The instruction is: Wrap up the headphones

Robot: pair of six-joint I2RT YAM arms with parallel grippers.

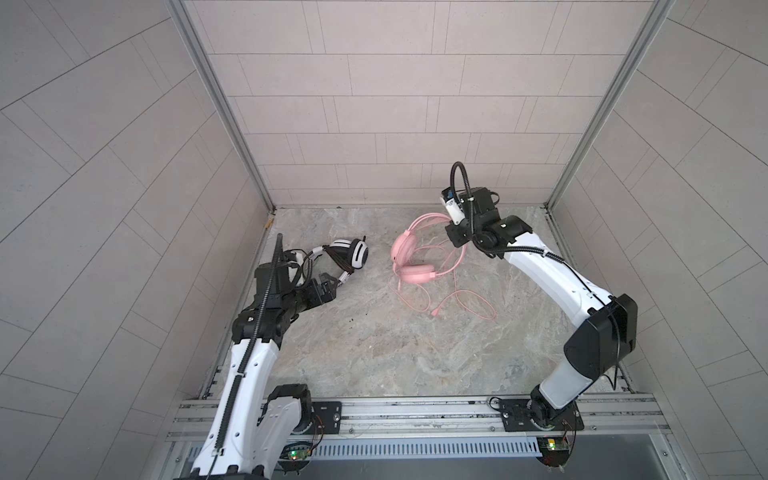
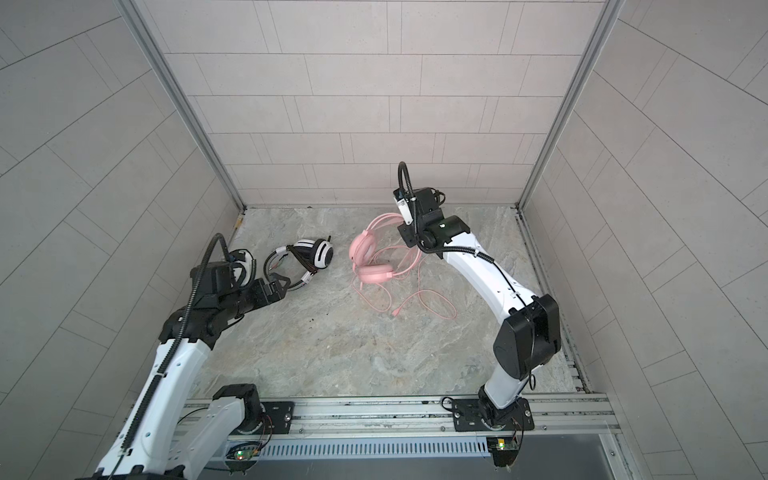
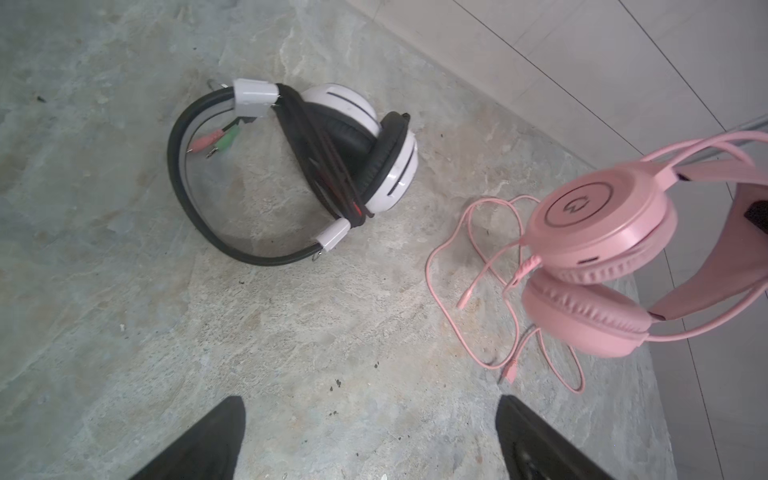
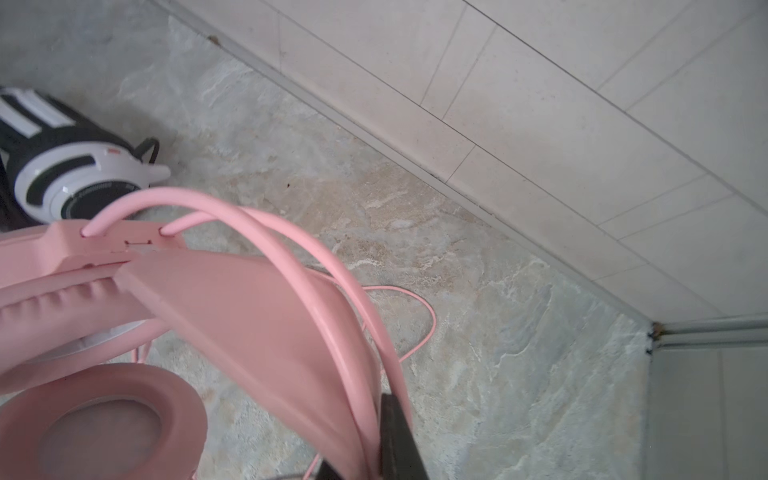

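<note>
Pink headset (image 1: 409,257) lifted by its headband, cable loose on tabletop (image 1: 374,340) — my right tool (image 4: 374,449) clamped on it; left tool (image 3: 370,440) apart, low beside striped headset (image 3: 332,158).

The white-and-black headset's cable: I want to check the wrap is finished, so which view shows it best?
The left wrist view: the black cable is bundled across the white-and-black headset, plugs loose. Both top views show it small; the right wrist view shows only an earcup.

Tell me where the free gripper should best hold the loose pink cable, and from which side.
Probably from above, on the pink cable loop lying flat on the table, beside the plug. That stretch lies clear of the pink headset.
</note>
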